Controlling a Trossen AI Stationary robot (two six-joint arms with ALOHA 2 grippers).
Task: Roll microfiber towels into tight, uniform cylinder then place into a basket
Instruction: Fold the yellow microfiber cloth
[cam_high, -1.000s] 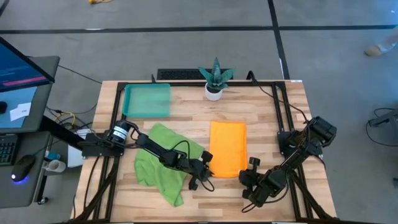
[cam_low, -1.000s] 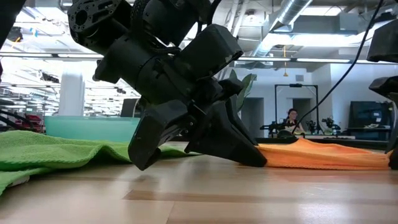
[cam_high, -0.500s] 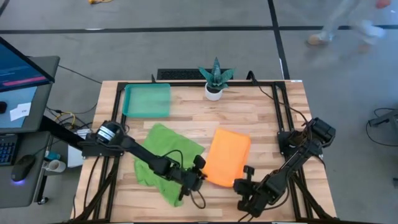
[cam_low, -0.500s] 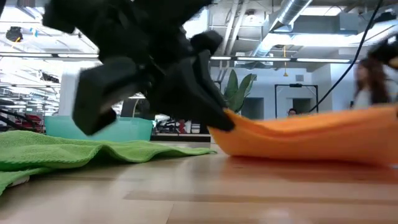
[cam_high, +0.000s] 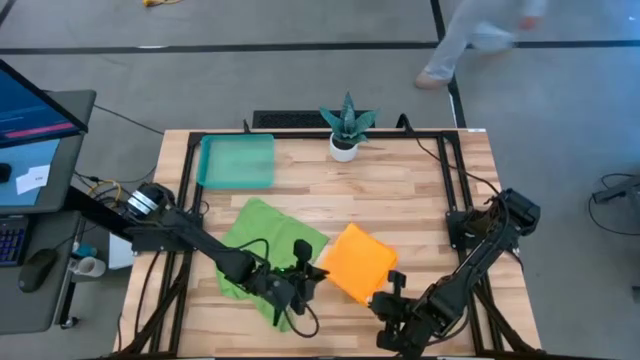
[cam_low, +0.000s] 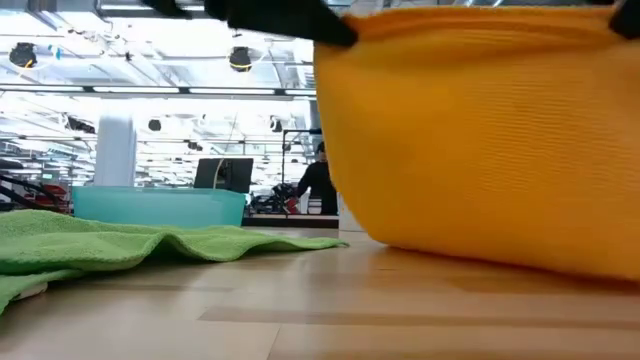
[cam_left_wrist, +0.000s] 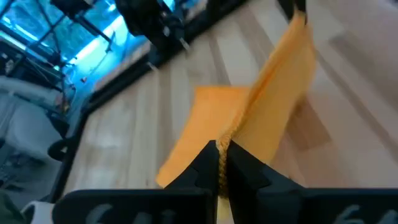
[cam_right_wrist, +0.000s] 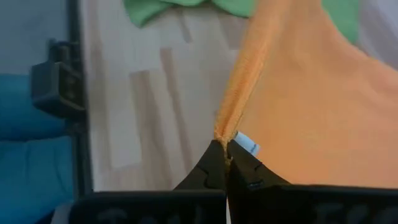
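Two towels: orange towel (cam_high: 357, 262), green towel (cam_high: 262, 243); one basket (cam_high: 236, 161).

At the light wooden plank desk (cam_high: 420, 190) are two soft microfiber towels, one bright orange (cam_high: 358, 262), held up between the two grippers, and one lime green (cam_high: 262, 240), lying on the desk, the green one just beside the orange one on the side toward the basket. There is one shallow rectangular basket of translucent teal-green plastic (cam_high: 237, 162) at a far corner of the desk, well apart from the orange towel, and one small white pot with a green spiky plant (cam_high: 345, 126) at the far edge beyond that towel. Two dark robot arms reach in, one on each side of the orange towel, and one person (cam_high: 480, 35) walks on the floor beyond the desk.
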